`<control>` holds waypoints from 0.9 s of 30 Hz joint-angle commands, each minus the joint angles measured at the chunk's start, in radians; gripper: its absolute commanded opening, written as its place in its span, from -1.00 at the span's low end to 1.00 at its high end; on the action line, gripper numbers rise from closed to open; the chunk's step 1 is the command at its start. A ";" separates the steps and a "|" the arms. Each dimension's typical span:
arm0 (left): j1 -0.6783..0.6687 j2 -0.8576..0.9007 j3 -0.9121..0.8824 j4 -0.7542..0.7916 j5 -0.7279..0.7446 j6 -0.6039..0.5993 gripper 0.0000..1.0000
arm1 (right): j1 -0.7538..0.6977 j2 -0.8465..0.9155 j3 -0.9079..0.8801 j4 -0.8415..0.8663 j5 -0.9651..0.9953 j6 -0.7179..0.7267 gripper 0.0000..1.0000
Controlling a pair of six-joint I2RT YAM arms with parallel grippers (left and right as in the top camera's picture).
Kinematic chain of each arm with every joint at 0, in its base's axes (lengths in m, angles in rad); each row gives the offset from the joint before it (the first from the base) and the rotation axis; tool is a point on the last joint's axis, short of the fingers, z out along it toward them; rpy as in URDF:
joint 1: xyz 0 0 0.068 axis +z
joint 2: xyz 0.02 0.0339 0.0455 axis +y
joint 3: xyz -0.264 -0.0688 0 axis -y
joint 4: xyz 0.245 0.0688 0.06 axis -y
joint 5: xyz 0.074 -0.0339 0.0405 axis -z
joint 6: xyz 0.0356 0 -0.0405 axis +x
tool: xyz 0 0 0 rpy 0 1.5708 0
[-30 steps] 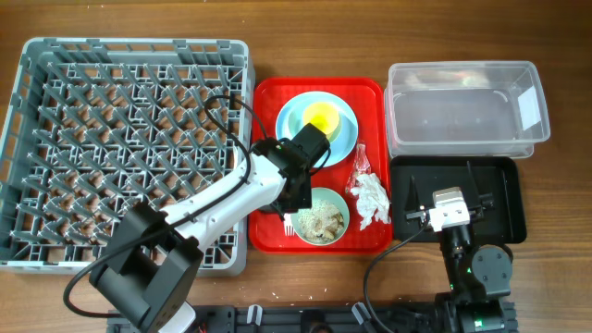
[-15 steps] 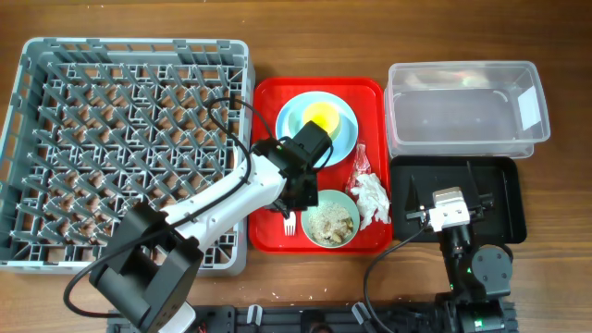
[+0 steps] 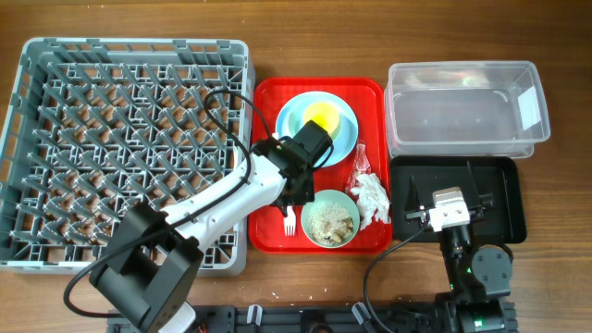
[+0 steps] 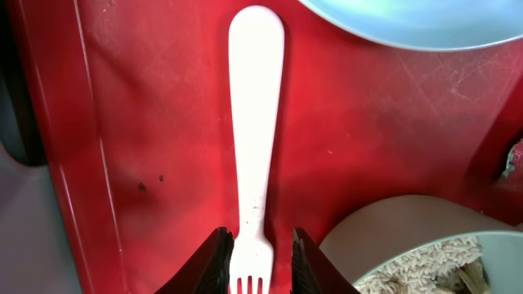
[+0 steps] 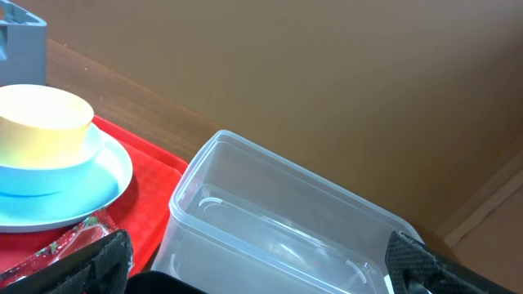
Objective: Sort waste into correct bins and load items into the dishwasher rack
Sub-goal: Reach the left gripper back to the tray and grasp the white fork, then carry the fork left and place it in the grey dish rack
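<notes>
We see the left gripper (image 4: 259, 263) low over the red plastic serving tray (image 4: 163, 122), its two fingers a little apart and above the tine end of the white plastic fork (image 4: 255, 139). The fork lies flat on the tray, its handle pointing away from the gripper. Both fingers are still above the fork, not touching the tines, so we do not call it a clamp. Just beside the fork stands the pale green round bowl (image 4: 409, 219) with rice-like scraps (image 4: 433, 261) inside, and the light blue round plate (image 4: 425, 20) lies past the handle end. The right gripper (image 5: 261, 268) hangs with its fingers spread wide, holding nothing, facing the clear rectangular plastic tub (image 5: 245, 175).
</notes>
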 commanded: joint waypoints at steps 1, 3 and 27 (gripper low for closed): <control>-0.008 0.013 -0.008 0.006 -0.021 -0.006 -0.47 | 0.000 -0.003 -0.002 0.005 -0.016 -0.006 0.99; -0.008 0.013 -0.008 0.009 -0.021 -0.006 -0.44 | 0.000 -0.003 -0.002 0.005 -0.016 -0.006 0.99; -0.010 -0.055 -0.178 0.212 -0.185 0.002 -0.92 | 0.000 -0.003 -0.002 0.005 -0.016 -0.005 1.00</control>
